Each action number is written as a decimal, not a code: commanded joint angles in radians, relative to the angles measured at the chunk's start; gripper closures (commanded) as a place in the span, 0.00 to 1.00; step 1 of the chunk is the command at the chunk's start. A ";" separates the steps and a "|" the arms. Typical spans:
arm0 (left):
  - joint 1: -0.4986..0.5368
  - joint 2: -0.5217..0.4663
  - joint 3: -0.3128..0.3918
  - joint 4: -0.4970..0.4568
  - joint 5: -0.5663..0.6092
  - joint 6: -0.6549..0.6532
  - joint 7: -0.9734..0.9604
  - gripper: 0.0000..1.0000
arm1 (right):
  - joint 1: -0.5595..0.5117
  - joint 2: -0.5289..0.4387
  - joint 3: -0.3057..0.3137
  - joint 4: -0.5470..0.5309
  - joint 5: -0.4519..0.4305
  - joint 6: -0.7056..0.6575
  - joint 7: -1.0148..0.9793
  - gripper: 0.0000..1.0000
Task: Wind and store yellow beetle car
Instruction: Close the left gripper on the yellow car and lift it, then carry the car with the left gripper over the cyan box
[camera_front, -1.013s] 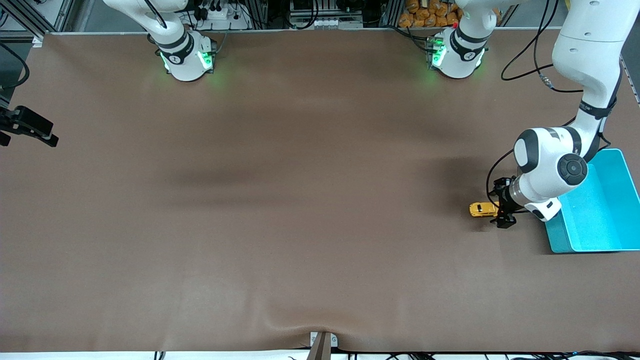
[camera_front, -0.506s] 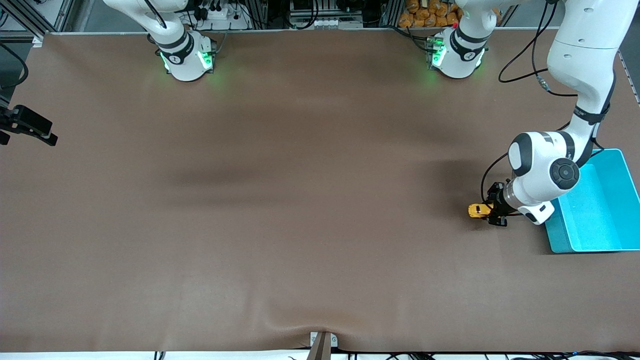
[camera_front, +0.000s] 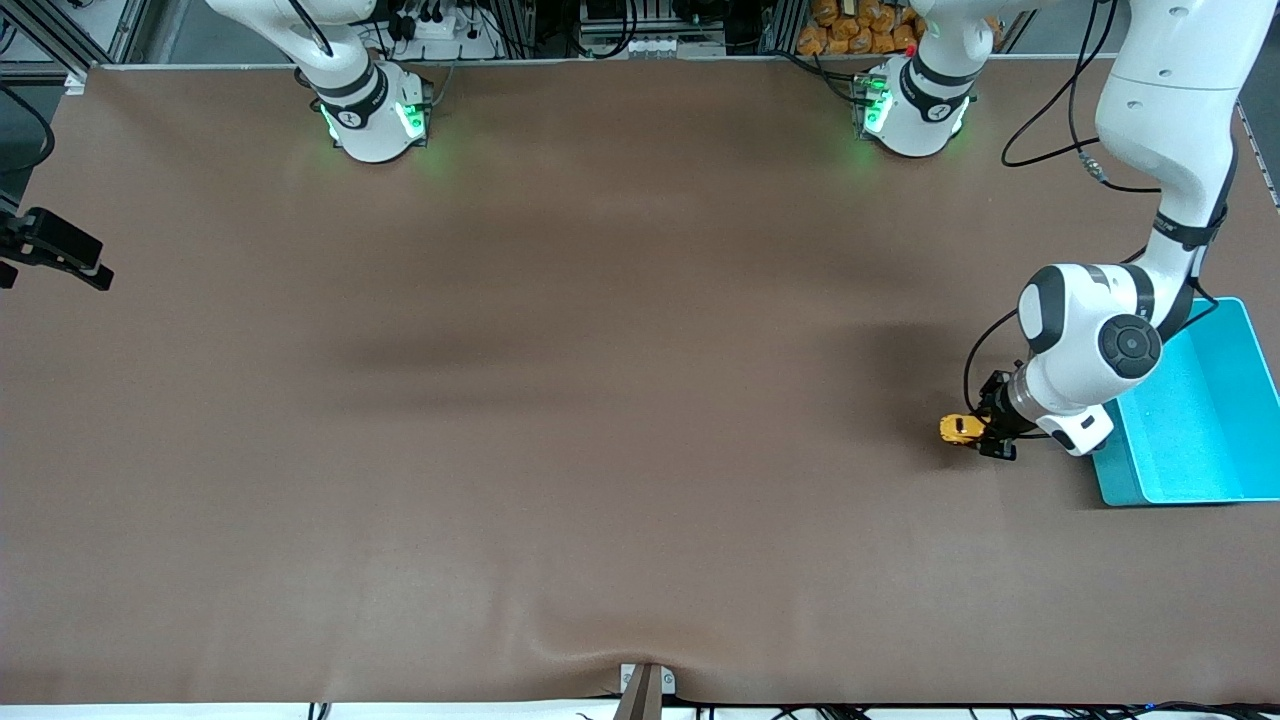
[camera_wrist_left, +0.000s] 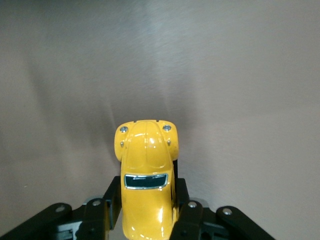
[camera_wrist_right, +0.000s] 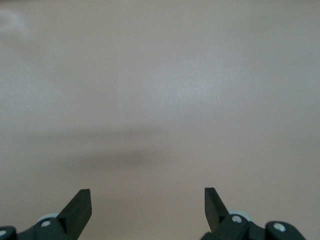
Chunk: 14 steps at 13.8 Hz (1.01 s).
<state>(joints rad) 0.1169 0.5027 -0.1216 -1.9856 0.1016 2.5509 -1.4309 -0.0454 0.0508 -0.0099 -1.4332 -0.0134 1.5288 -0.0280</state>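
Front view: yellow beetle car (camera_front: 956, 429) at right of frame, on the brown table (camera_front: 560, 400), just beside the teal bin (camera_front: 1195, 415) at the left arm's end. Left gripper (camera_front: 990, 435) clamped on the car's rear. Right gripper (camera_front: 55, 255) at frame's left edge, arm waiting.

Left wrist view: car (camera_wrist_left: 146, 175) bottom centre, nose pointing away, rear body pinched between both fingers (camera_wrist_left: 102, 212). No readable writing.

Right wrist view: right gripper (camera_wrist_right: 147, 202), fingers wide apart over bare table, holding nothing.
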 joint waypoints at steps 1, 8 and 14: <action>0.000 -0.070 -0.012 -0.013 0.056 -0.011 0.036 1.00 | -0.005 -0.020 0.007 -0.007 -0.005 -0.009 0.007 0.00; 0.004 -0.148 -0.013 0.089 0.092 -0.242 0.208 1.00 | -0.002 -0.020 0.008 -0.006 -0.007 -0.009 0.010 0.00; 0.072 -0.162 -0.004 0.168 0.092 -0.362 0.508 1.00 | -0.002 -0.020 0.008 -0.003 -0.007 -0.009 0.007 0.00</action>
<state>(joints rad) 0.1570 0.3514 -0.1234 -1.8327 0.1716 2.2186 -1.0066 -0.0451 0.0497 -0.0072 -1.4310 -0.0134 1.5288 -0.0280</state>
